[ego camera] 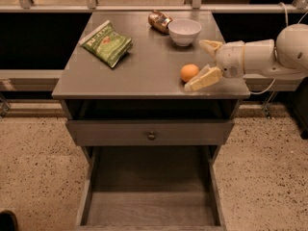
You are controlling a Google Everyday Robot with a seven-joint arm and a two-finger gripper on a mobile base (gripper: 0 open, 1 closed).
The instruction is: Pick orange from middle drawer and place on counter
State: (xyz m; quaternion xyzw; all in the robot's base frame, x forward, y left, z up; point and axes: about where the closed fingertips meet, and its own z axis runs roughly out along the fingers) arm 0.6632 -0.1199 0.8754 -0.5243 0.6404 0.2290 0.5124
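Observation:
The orange (189, 72) sits on the counter (144, 66) near its right front edge. My gripper (204, 63) is open just right of the orange, one finger (203, 79) lying at the counter's edge beside the fruit, the other finger (211, 45) behind it. The fingers do not hold the orange. The middle drawer (151, 207) is pulled out below, its planked floor bare.
A green chip bag (107, 43) lies at the counter's left rear. A white bowl (184, 31) and a shiny brown-gold packet (159, 20) stand at the back right. A closed drawer front with a round knob (151, 135) is under the counter.

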